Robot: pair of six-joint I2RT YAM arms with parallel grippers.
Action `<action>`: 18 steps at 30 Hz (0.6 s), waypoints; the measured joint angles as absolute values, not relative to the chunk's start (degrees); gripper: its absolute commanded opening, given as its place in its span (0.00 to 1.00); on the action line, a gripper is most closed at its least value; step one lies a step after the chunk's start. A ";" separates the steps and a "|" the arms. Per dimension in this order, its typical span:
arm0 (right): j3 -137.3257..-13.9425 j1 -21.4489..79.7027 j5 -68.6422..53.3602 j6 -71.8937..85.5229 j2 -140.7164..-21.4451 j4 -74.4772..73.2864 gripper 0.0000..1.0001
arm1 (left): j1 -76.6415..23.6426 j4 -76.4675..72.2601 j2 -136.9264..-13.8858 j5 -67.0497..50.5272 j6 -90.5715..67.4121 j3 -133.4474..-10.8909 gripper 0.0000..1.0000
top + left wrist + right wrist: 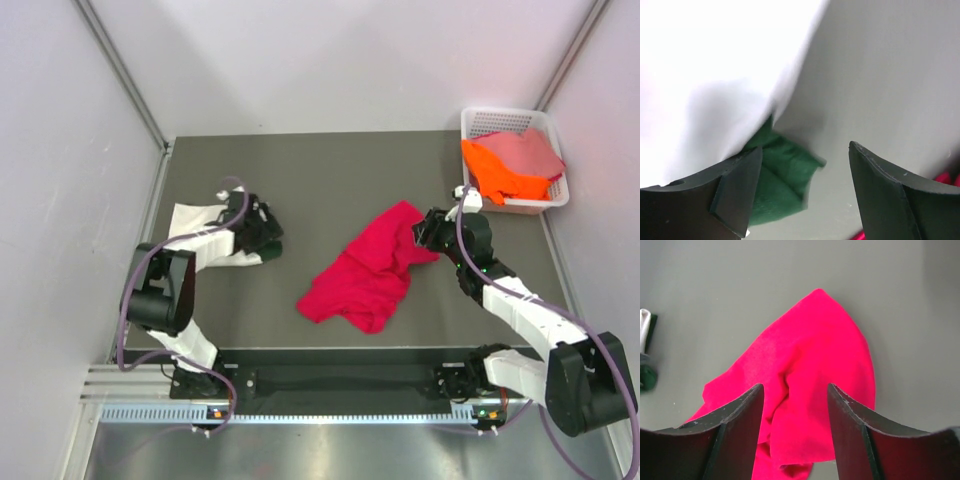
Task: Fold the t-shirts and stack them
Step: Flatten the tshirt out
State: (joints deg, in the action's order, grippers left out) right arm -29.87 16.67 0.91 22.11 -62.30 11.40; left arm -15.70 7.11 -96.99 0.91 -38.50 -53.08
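Crimson t-shirt [805,365] crumpled, its edge below spread right pincer [795,395].

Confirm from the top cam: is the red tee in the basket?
No, the red tee lies crumpled mid-table, apart from the basket, which holds the orange tee and the pink tee.

- a dark grey table [330,170] fills the middle of the view.
- a white plastic lattice basket [497,122] sits on the table's far right corner.
- pale wall panels [60,150] enclose the table's left, far and right sides.
- a perforated metal rail [330,412] runs along the table's near edge.
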 measured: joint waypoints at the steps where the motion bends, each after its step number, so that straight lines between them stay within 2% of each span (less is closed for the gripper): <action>1: -29.87 16.67 0.99 22.11 -62.30 11.42 0.54 | -13.23 5.50 -95.96 -0.32 -39.48 -51.46 0.77; 5: -29.87 16.67 1.48 22.13 -62.35 11.44 0.56 | -6.63 2.48 -91.61 -2.04 -41.87 -45.91 0.79; 11: -29.89 16.78 1.34 22.06 -63.96 11.44 0.60 | -7.05 1.43 -87.81 -2.76 -40.66 -42.11 0.79; 15: -30.68 18.02 -0.89 21.54 -67.61 10.74 0.62 | -15.33 2.68 -85.67 -1.50 -37.67 -41.25 0.80; 18: -33.04 20.01 -1.72 21.04 -70.78 8.08 0.67 | -23.14 4.71 -84.73 -2.85 -35.86 -41.98 0.80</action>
State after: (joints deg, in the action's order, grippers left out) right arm -33.04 20.01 -1.72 21.04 -70.78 8.08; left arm -23.14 4.71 -84.73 -2.85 -35.86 -41.98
